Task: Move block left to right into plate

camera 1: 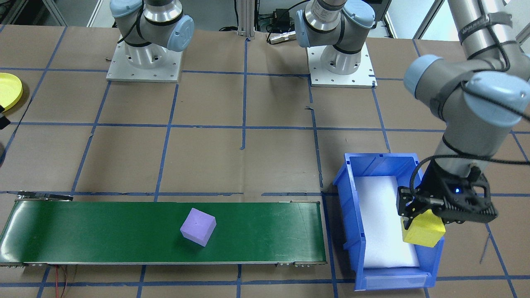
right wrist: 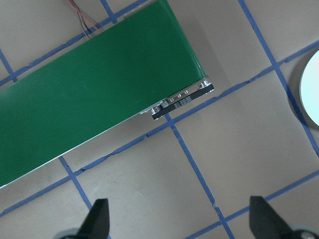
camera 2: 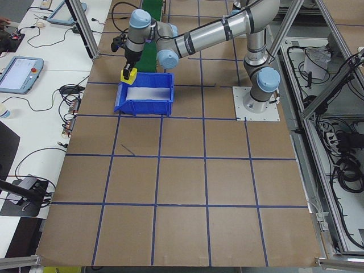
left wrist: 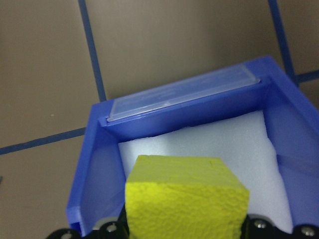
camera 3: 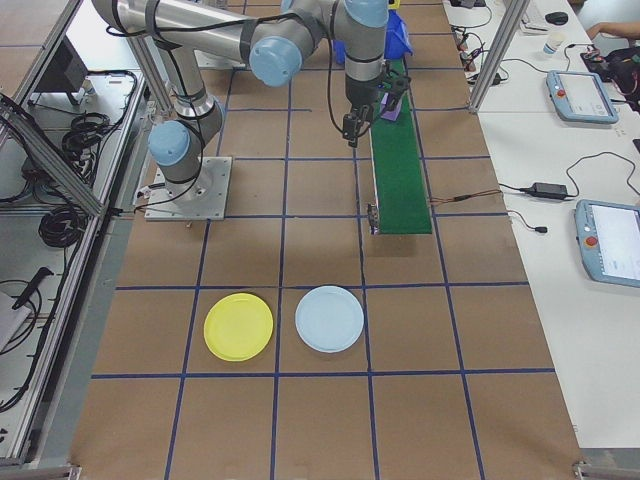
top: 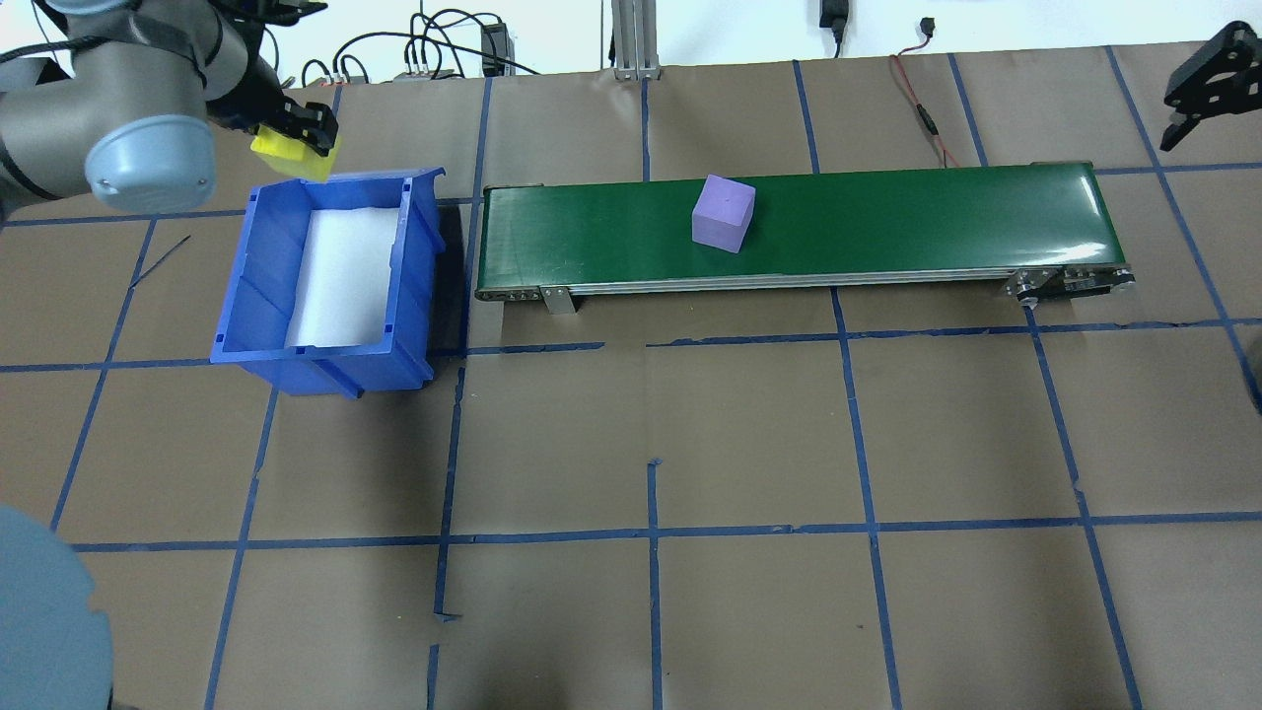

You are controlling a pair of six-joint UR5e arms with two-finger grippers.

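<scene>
A yellow block (camera 1: 426, 236) hangs over the far end of the blue bin (camera 1: 351, 207), with my left gripper (camera 1: 422, 225) shut on it. The left wrist view shows the same yellow block (left wrist: 185, 199) between the jaws, above the bin's white foam floor. A purple block (top: 724, 213) lies on the green conveyor belt (top: 907, 212), near its middle. My right gripper (right wrist: 182, 224) hovers open and empty beyond the belt's right end. The yellow plate (camera 3: 238, 326) lies on the table far to the right, also seen as a yellow plate (camera 1: 8, 89) at the front view's left edge.
A pale blue plate (camera 3: 330, 318) lies beside the yellow one. The blue bin (top: 246, 286) stands just off the belt's left end. Cables and a red wire run past the belt's far side.
</scene>
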